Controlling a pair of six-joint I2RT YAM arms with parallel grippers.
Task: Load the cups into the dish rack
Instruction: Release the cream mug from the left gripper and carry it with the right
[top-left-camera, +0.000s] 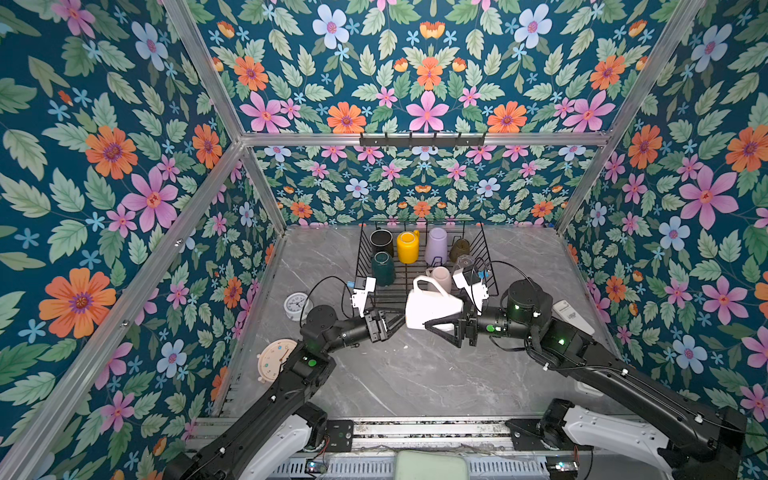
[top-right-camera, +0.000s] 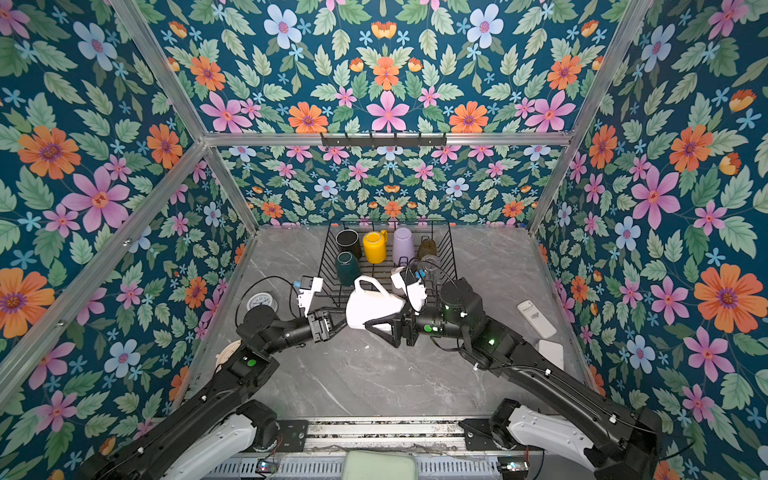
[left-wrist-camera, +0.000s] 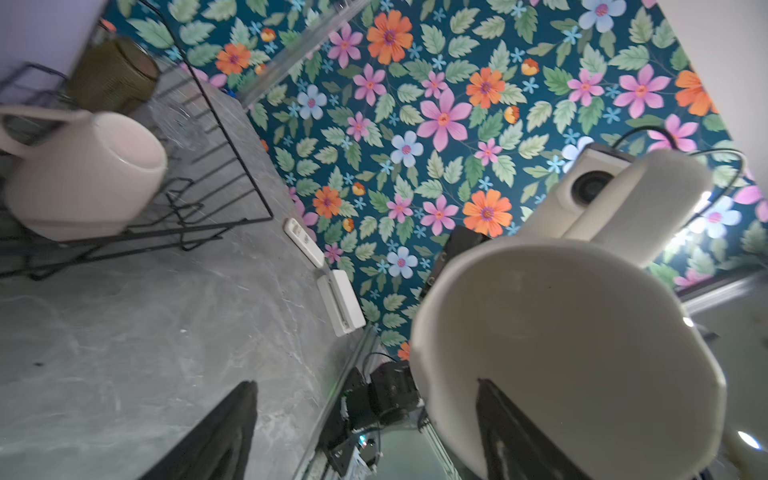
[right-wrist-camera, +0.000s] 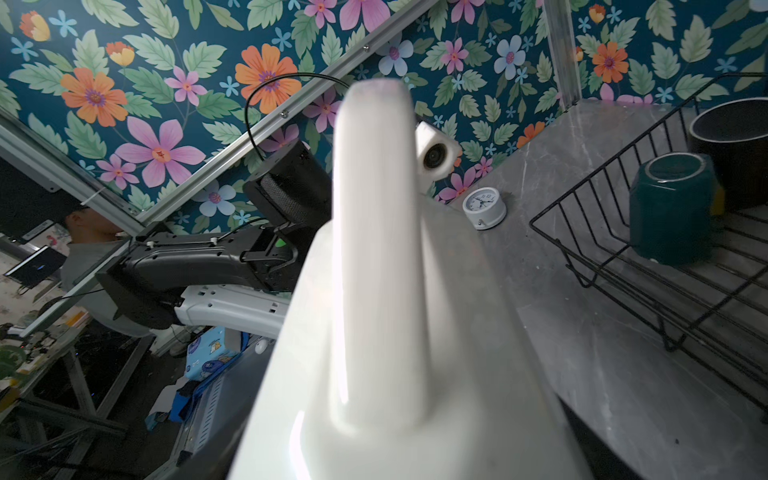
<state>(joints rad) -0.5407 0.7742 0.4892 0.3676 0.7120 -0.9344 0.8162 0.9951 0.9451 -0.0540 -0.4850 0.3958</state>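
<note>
white mug (top-left-camera: 432, 305): clear of the counter (top-left-camera: 395, 374), on its side in the air just before the near edge of the dish rack (top-left-camera: 362, 253), outside it; mouth toward the left hand, base toward the right hand, handle on the rack's side
left hand (top-left-camera: 397, 322): apart and wide, gripping nothing; in the left wrist view one finger (left-wrist-camera: 505, 428) inside the mug's mouth, the other (left-wrist-camera: 224, 436) well outside it over bare counter; contact with the mug's wall impossible to tell
right hand (top-left-camera: 434, 320): clamped on the white mug around its body from the base end, the only grip on it; near finger dark across the mug's lower side in both top views
dish rack: black wire, at the back middle of the counter, seven cups inside
back row, left to right in both top views: black mug (top-left-camera: 381, 241), yellow mug (top-left-camera: 407, 248), lilac tumbler (top-left-camera: 436, 245), amber-brown glass (top-left-camera: 459, 248)
front row: dark green mug (top-left-camera: 382, 269) base up at the left; pale pink mug (top-left-camera: 441, 277) base up toward the right; clear glass (top-left-camera: 464, 262) just beside it, partly hidden behind the right wrist camera
counter, left side: white round clock (top-left-camera: 296, 305) near the rack's left corner; beige round clock (top-left-camera: 274, 357) nearer the front, partly under the left arm
counter, right side: white remote control (top-left-camera: 575, 318) by the wall, white flat box (top-right-camera: 550, 353) just beside it
</note>
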